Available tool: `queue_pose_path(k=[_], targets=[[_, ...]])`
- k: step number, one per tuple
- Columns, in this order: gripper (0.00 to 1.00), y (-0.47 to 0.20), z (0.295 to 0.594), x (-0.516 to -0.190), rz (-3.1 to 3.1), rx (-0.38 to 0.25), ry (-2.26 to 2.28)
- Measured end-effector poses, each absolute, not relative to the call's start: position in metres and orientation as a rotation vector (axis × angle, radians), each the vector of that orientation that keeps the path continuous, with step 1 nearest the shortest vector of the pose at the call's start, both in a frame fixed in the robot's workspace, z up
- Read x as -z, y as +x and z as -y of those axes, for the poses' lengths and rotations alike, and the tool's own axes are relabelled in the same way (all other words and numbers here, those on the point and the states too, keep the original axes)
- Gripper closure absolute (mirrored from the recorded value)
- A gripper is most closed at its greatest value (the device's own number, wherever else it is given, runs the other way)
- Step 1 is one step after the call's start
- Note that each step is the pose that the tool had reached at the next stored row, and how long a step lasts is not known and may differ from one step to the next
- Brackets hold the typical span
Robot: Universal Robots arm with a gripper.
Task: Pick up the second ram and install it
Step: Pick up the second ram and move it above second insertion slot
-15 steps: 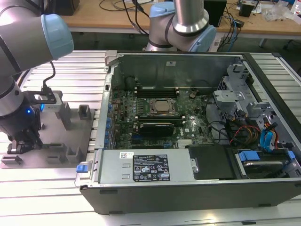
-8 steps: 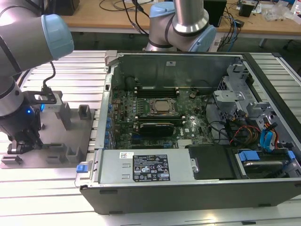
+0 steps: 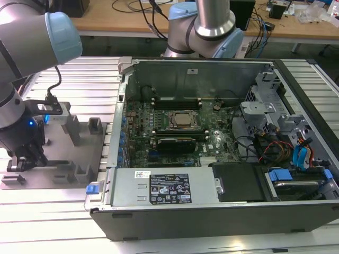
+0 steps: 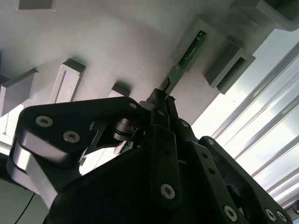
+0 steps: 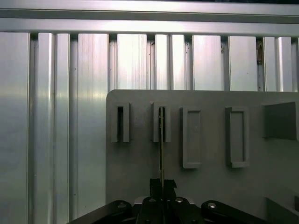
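On fixture plate, second ram edge-up, jaws clamping its end

Gripper stands over the fixture plate, which lies on the worktop. In the first wrist view the second ram stands on edge. Its near end is clamped between the gripper's fingers and its far end sits in a slotted block ahead of the gripper. Neighbouring blocks flank that block on both sides. The computer case lies on the same worktop, well apart from the gripper, toward the exterior view's right.
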State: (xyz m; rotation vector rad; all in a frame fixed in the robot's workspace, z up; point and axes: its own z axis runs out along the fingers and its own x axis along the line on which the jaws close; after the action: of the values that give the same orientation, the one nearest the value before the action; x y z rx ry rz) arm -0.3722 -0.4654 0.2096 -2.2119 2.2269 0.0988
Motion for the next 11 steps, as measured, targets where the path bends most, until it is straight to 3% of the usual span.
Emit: queue_pose_path(k=[11], targets=[[0.89, -0.372, 0.465, -0.233, -2.227, -0.099, -2.212]])
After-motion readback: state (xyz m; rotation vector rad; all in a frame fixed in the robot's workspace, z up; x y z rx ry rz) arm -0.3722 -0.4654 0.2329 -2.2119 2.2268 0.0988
